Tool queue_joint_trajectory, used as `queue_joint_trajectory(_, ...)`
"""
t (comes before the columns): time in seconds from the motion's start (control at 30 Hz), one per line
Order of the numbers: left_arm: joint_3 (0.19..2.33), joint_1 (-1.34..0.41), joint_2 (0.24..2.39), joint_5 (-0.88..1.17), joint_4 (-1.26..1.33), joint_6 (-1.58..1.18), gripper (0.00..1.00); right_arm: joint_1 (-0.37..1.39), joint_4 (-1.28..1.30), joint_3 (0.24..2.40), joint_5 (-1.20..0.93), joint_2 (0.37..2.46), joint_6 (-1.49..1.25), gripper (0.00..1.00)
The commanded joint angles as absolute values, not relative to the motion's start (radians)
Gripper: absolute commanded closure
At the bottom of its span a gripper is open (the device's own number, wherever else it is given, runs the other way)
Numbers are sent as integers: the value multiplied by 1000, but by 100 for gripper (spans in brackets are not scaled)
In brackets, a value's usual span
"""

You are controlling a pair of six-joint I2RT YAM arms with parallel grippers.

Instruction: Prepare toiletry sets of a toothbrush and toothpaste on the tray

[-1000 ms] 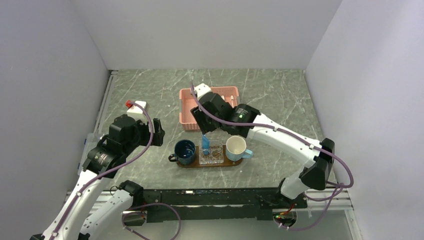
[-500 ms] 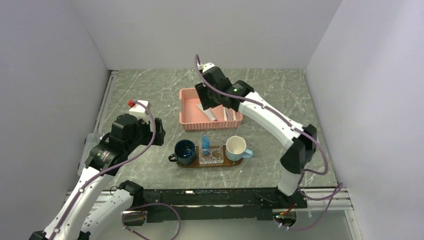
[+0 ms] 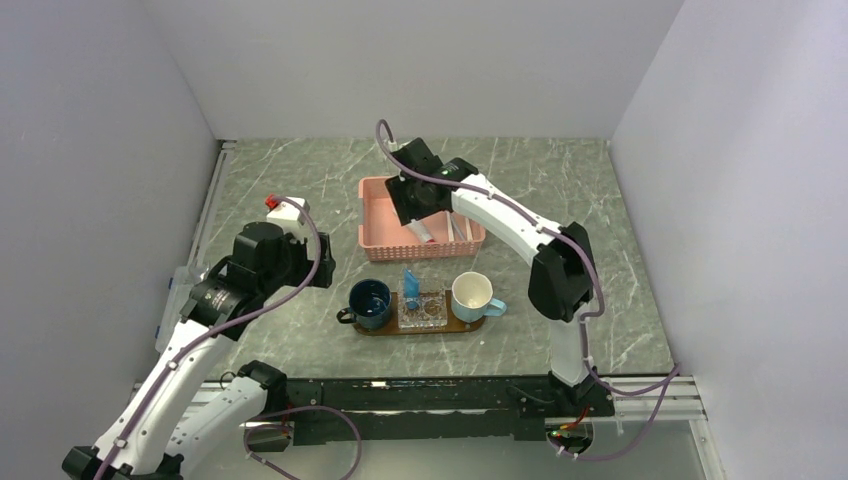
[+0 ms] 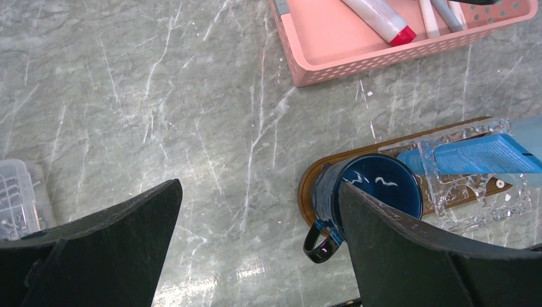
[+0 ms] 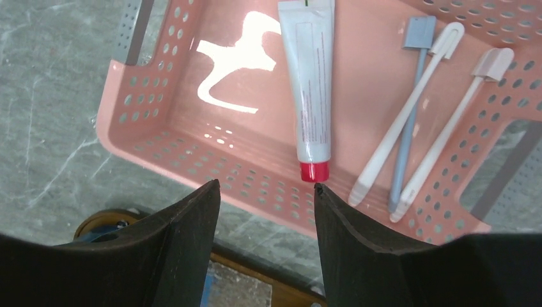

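The dark-brown tray (image 3: 478,322) lies near the front edge and carries a clear square dish (image 3: 432,312) between two mugs. A blue toothpaste tube (image 3: 410,284) leans in that dish and shows at the right in the left wrist view (image 4: 479,155). White toothbrushes (image 5: 404,125) lie in the pink basket (image 5: 160,109) beside a white tube with a red cap (image 5: 309,89). My right gripper (image 5: 265,187) hovers open over the basket's near wall (image 3: 415,200), holding nothing. My left gripper (image 4: 259,185) is wide open above bare table, left of the tray (image 4: 305,187).
A dark blue mug (image 4: 377,192) stands on the tray's left end and a white mug (image 3: 472,296) on its right end. A blue-grey toothbrush (image 5: 409,96) lies among the white ones. A clear plastic box (image 4: 16,198) sits at the table's left edge.
My right arm has swung from above the tray back to the pink basket, jaws widening slightly. The blue tube stays in the dish. The left arm has edged forward a little.
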State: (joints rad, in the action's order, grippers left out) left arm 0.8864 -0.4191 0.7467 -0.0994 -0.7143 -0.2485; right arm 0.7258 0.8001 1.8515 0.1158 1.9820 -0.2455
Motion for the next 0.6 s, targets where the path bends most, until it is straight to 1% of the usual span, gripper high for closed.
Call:
queue_joint_trajectory(0.0, 884, -414, 759, -83, -674, -235, 1, 710, 740, 1912, 84, 2039, -259, 41)
queue_joint_trajectory(0.33, 885, -415, 771, -89, -675, -235, 1, 677, 709, 1942, 122, 2167, -204, 35)
queue_joint_trajectory(0.57, 886, -415, 780, -86, -672, -233, 1, 655, 704, 1966, 106, 2228, -165, 28)
